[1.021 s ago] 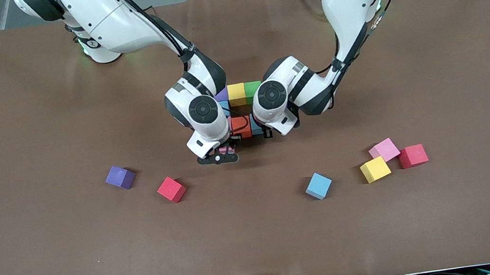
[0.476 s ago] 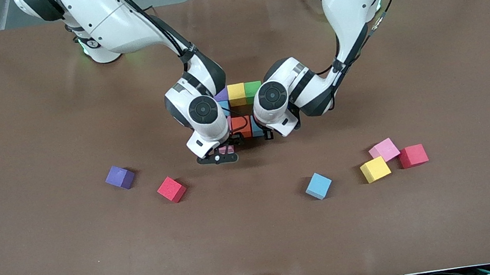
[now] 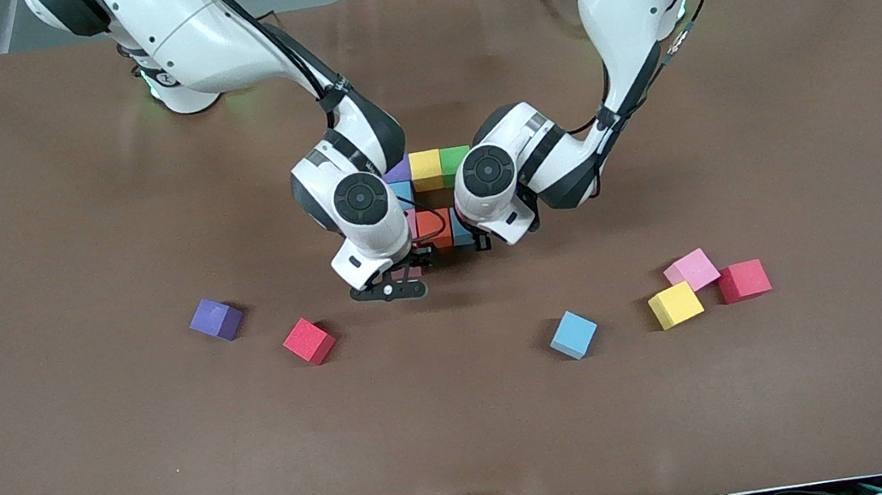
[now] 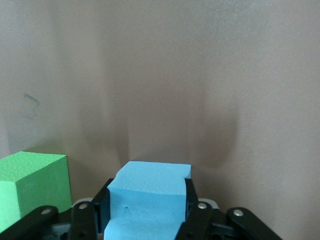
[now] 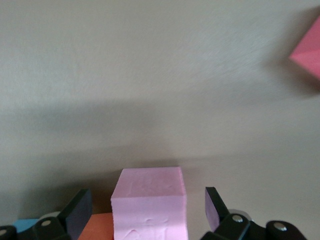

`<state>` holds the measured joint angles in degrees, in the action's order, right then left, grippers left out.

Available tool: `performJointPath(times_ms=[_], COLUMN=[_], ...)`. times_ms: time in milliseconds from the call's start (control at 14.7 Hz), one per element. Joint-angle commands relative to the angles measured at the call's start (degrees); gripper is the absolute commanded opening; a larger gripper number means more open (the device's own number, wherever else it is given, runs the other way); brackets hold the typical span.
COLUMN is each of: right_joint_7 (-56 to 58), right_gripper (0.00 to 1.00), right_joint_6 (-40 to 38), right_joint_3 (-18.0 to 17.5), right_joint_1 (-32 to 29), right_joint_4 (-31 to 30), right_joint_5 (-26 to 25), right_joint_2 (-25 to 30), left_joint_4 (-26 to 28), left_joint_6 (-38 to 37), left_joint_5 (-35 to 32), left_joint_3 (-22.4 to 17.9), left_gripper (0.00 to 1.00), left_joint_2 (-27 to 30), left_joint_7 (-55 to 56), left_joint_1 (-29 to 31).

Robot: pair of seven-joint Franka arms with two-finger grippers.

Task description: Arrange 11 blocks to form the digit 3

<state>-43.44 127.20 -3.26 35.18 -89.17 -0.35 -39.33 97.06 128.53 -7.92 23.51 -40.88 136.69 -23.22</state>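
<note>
In the front view a group of blocks lies at mid-table: purple (image 3: 398, 171), yellow (image 3: 426, 169), green (image 3: 453, 161), light blue (image 3: 402, 193) and orange (image 3: 434, 228). My left gripper (image 3: 478, 240) is down beside the orange block, shut on a light blue block (image 4: 147, 200), with the green block (image 4: 32, 185) beside it. My right gripper (image 3: 390, 287) is open around a pink block (image 5: 148, 202) that rests on the table next to the orange block (image 5: 95, 227). There are gaps between both fingers and the pink block. The arms mostly hide it in the front view.
Loose blocks lie nearer the front camera: purple (image 3: 215, 319) and red (image 3: 308, 340) toward the right arm's end, light blue (image 3: 573, 334), yellow (image 3: 675, 304), pink (image 3: 692, 269) and red (image 3: 743, 280) toward the left arm's end.
My right gripper has shifted slightly toward the right arm's end, and less of the pink block shows under it. The left gripper has stayed in place.
</note>
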Motion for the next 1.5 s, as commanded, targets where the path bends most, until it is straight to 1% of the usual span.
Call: performJointPath(times_ms=[0,68,272,476,681,817,953,1089,1157,1293,1429], right_joint_7=[-0.9,-0.9,-0.9,-0.2,-0.2,-0.4,-0.6,-0.2,-0.1,0.9,3.2], right_gripper=[1.0,1.0,1.0,1.0,1.0,1.0,1.0,1.0,1.0,1.0,1.0], right_joint_6=[-3.0,-3.9,-4.8,-5.2,-5.1,-5.3,-4.2,-1.9,-0.6,1.9,6.5], right_joint_3=[-0.3,-0.2,-0.1,-0.2,-0.1,0.0,0.0,0.0,0.0,0.0,0.0], right_joint_1=[-2.4,-3.1,-7.2,-13.0,-14.2,-15.0,-16.9,-20.0,-21.0,-22.8,-25.4], right_joint_4=[-1.2,-1.2,-1.3,-1.2,-1.3,-2.3,-6.7,-10.6,-12.2,-15.4,-20.1], right_joint_5=[0.3,0.2,0.2,-0.3,-0.4,-0.3,-0.4,-0.5,-1.2,-4.1,-6.6], right_joint_2=[4.1,4.8,6.5,6.6,6.6,7.2,9.8,12.0,12.8,13.8,15.2], left_joint_4=[-1.1,-1.1,-1.4,-1.4,-1.4,-1.4,-1.8,-5.2,-7.8,-12.3,-15.0], left_joint_6=[0.7,0.7,0.5,0.1,-2.4,-4.2,-5.6,-9.0,-10.9,-14.6,-17.8], left_joint_5=[-1.2,-1.2,-1.3,-1.3,-1.3,-1.3,-1.3,-1.3,-1.3,-1.4,-2.5], left_joint_3=[-0.5,-0.5,-0.5,-0.5,-0.1,0.0,-0.1,-0.4,-0.4,-0.5,-0.9], left_gripper=[0.96,1.0,1.0,1.0,1.0,1.0,1.0,1.0,1.0,1.0,1.0], left_joint_2=[-0.9,-0.9,-0.3,0.6,3.2,5.0,7.6,8.5,8.5,8.5,8.6], left_joint_7=[1.3,1.3,1.0,1.0,0.9,0.9,-0.2,-2.9,-4.6,-9.3,-15.6], left_joint_1=[-1.1,-1.1,-1.0,-1.0,-0.5,-0.5,0.3,1.5,2.5,4.7,6.8])
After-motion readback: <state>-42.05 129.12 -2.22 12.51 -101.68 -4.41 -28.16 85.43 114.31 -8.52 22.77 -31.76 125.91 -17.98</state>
